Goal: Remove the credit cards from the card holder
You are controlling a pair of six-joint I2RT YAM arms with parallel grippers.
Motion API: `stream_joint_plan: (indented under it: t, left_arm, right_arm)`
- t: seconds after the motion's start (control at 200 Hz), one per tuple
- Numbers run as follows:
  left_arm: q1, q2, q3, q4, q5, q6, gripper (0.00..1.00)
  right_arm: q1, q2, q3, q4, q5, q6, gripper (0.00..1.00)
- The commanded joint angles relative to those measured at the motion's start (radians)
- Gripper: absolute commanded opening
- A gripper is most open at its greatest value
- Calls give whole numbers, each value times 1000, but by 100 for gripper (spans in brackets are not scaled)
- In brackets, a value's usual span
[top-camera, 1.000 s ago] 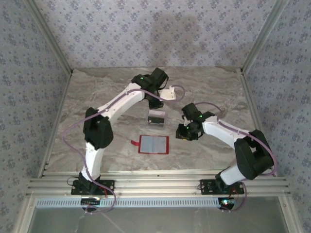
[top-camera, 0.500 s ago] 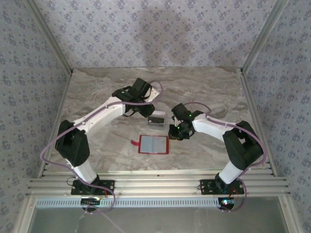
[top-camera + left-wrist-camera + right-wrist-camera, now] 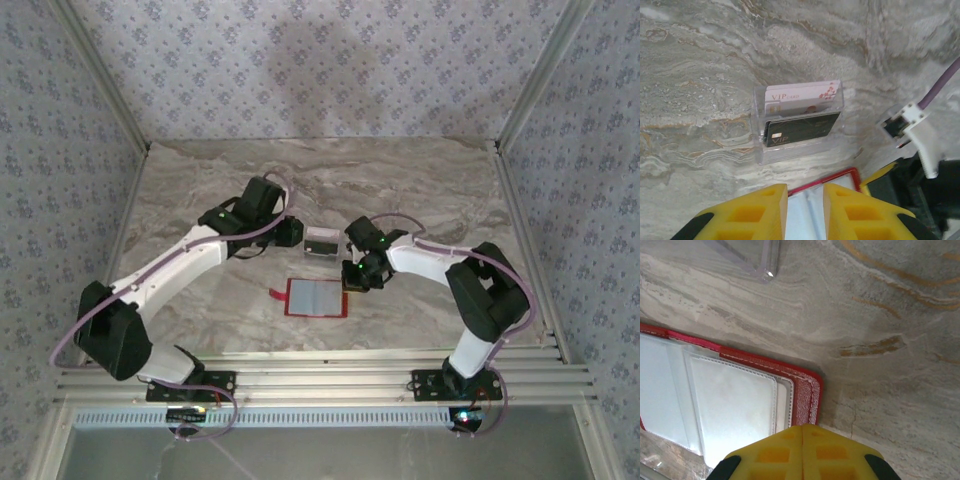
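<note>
The red card holder (image 3: pixel 317 298) lies open and flat on the table, its pale clear pockets (image 3: pixel 730 405) facing up. I cannot tell whether a card sits in them. Two credit cards, one pink-white (image 3: pixel 802 94) and one black (image 3: pixel 801 128), stand in a clear box (image 3: pixel 322 241) just behind the holder. My right gripper (image 3: pixel 352 281) is shut, its yellow tips (image 3: pixel 802 432) at the holder's far right corner (image 3: pixel 810 390). My left gripper (image 3: pixel 290 234) hovers left of the box, its jaws a little apart (image 3: pixel 805 210) with nothing between them, well behind the holder's far edge (image 3: pixel 840 177).
The marble tabletop (image 3: pixel 200 190) is bounded by patterned walls at the back and sides. Metal rails (image 3: pixel 320 385) run along the near edge. A purple cable and white plug (image 3: pixel 912 125) hang by the right arm, close to the box.
The right gripper slid left to the holder's corner and shut. The left arm swung left and rose, bringing its gripper from behind the box to the box's left side.
</note>
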Motion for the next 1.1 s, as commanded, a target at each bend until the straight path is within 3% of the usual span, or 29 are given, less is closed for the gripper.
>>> stream_joint_plan:
  t: [0.0,0.595,0.77,1.094]
  left_arm:
    - [2,-27,-15,44,19,-124,26]
    - [-11,25,-77,2,140,-274,23]
    - [-56,67,-162,126,250,-383,23]
    - [-168,235,-177,246,335,-488,24]
  right_arm:
    - [10,20,29,2,-12,8,7]
    - [18,50,-2,25,-8,36,7]
    - [17,51,-6,25,-7,35,7]
    - [16,52,-5,26,-9,34,7]
